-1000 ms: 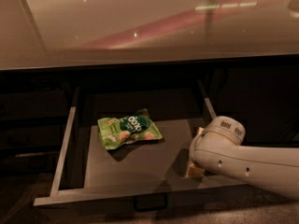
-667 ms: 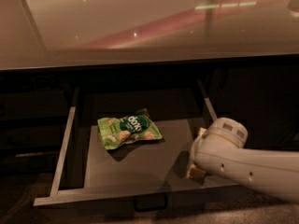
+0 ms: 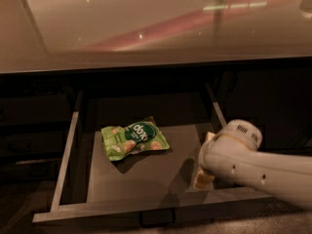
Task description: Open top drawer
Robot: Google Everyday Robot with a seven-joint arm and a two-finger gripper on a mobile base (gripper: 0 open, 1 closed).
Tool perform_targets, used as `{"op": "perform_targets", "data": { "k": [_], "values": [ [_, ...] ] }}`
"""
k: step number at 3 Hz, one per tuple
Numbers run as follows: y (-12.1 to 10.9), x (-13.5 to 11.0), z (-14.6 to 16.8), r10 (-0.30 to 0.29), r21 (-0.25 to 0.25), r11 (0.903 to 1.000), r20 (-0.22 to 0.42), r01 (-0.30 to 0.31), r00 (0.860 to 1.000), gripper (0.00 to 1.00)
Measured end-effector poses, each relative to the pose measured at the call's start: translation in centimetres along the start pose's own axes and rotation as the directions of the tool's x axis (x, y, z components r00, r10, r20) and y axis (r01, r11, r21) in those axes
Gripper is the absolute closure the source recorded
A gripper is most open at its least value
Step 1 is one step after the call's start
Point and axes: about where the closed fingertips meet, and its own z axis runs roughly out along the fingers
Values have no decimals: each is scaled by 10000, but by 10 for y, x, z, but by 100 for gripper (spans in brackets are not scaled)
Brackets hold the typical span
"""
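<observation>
The top drawer (image 3: 68,150) stands pulled out under the countertop, with its grey floor and pale sides showing. Its small dark handle (image 3: 157,219) sits at the middle of the front edge, at the bottom of the view. My white arm (image 3: 243,160) reaches in from the right over the drawer's front right corner. The gripper (image 3: 204,177) is mostly hidden behind the arm's end, low inside the drawer by its right side wall; only a pale yellowish part of it shows.
A green snack bag (image 3: 134,138) lies on the drawer floor, left of centre. A glossy pale countertop (image 3: 146,28) spans the top. Dark cabinet fronts (image 3: 34,126) flank the drawer on both sides.
The arm has shifted very slightly to the right. The drawer has come out slightly further, and the snack bag has shifted a little.
</observation>
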Motion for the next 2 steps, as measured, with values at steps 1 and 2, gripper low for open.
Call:
{"op": "perform_targets", "data": {
  "k": [1,2],
  "values": [
    [-43,-18,-39,475,225,9985,737,-492,9961,0],
    [-75,-31,-99,701,475,9959,1281,-767,9893,0]
  ]
}}
